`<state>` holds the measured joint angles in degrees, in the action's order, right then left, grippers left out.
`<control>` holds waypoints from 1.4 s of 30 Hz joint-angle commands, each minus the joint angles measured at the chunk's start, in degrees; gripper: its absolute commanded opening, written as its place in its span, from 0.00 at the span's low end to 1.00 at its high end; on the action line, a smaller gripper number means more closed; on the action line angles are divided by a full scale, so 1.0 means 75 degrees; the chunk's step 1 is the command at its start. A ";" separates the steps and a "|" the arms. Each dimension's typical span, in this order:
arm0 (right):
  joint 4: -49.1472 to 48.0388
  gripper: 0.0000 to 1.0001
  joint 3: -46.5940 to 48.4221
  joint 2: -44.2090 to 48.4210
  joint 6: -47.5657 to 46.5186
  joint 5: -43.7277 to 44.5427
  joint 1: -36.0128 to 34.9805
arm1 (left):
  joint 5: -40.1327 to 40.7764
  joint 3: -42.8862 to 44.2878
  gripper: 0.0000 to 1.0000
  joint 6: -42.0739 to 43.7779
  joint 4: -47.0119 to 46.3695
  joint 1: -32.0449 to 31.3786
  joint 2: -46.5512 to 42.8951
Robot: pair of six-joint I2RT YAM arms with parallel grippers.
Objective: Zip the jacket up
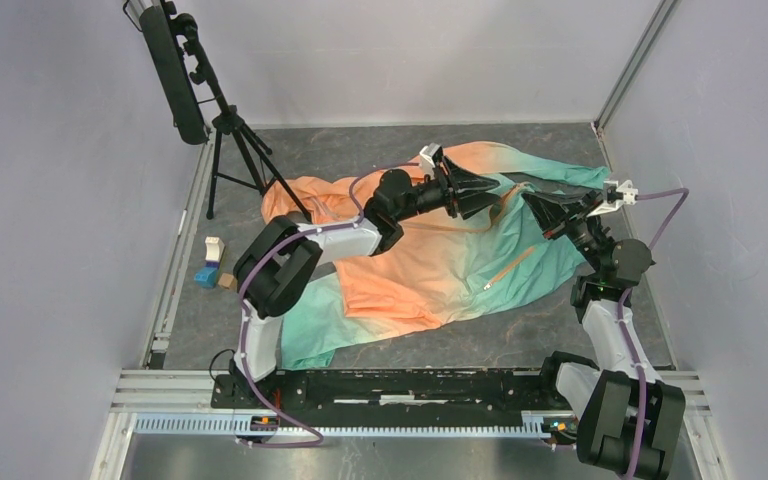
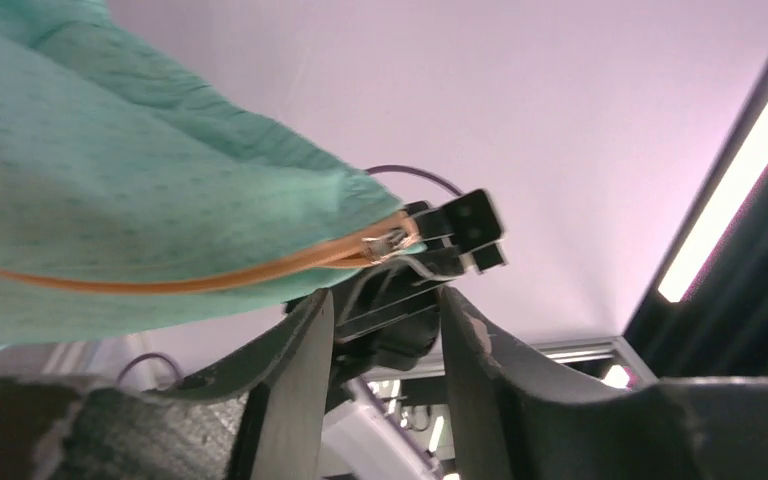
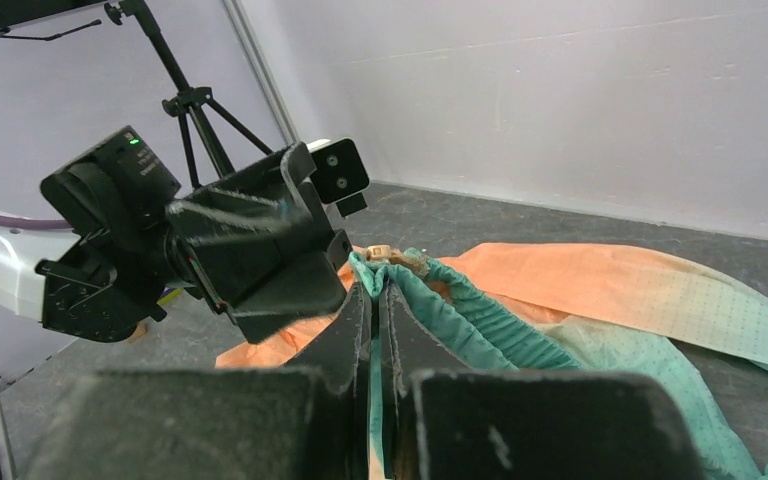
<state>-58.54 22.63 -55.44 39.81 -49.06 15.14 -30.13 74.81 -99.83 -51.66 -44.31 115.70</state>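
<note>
The jacket (image 1: 430, 270) lies spread on the dark table, orange fading to mint green. My right gripper (image 1: 534, 202) is shut on a green edge of the jacket (image 3: 430, 290) and holds it lifted; in the right wrist view the gripper (image 3: 378, 290) pinches fabric just below a small metal zip piece (image 3: 388, 253). My left gripper (image 1: 495, 195) is open and empty, its tips facing the right gripper closely. In the left wrist view the gripper (image 2: 385, 300) sits just below the green fabric (image 2: 110, 180), an orange zip line and its metal end (image 2: 390, 240).
A black tripod (image 1: 230, 130) with a long black bar stands at the back left. Small coloured blocks (image 1: 215, 265) lie at the left edge. Walls enclose the table on three sides. A metal rail (image 1: 360, 420) runs along the near edge.
</note>
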 commanded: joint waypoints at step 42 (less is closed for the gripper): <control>-0.0128 0.00 0.0204 0.0099 -0.0388 0.0021 0.0033 | 0.1222 0.0647 0.39 -0.1679 -0.0246 -0.0586 0.0421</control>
<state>-56.88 22.63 -54.83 37.21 -49.23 15.14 -19.97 77.19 -113.69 -53.15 -47.92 118.45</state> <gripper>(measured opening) 0.018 0.383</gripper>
